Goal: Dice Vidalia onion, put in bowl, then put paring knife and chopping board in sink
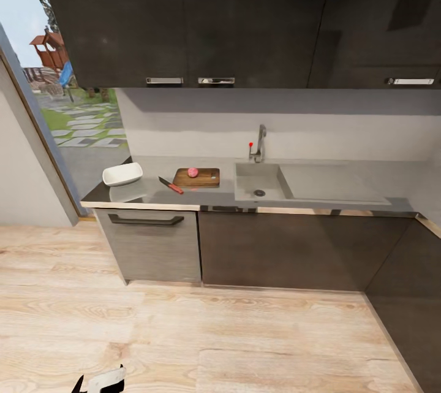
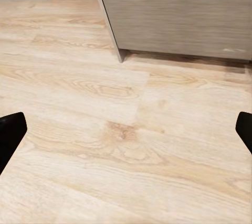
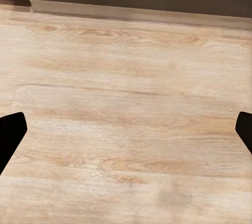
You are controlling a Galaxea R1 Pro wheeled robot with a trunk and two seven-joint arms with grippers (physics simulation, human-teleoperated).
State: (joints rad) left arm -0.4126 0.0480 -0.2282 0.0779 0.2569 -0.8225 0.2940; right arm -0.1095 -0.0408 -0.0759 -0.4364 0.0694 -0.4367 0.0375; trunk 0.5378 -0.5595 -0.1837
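Grey and glossy, the table (image 1: 343,183) is being seen across the kitchen from the head camera. The Vidalia onion (image 1: 193,172) is being carried by the chopping board (image 1: 197,178), at nine o'clock of the sink (image 1: 260,181). The paring knife (image 1: 171,185) is lying just beside the board (red handle outward), the bowl (image 1: 122,174) further toward nine o'clock. Both the left hand (image 2: 126,135) and right hand (image 3: 126,135) are being held wide over the wooden floor (image 1: 245,338), gripping nothing.

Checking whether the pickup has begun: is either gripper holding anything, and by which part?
Nothing is held. Left gripper and right gripper are open over bare floor; the onion sits on the chopping board.
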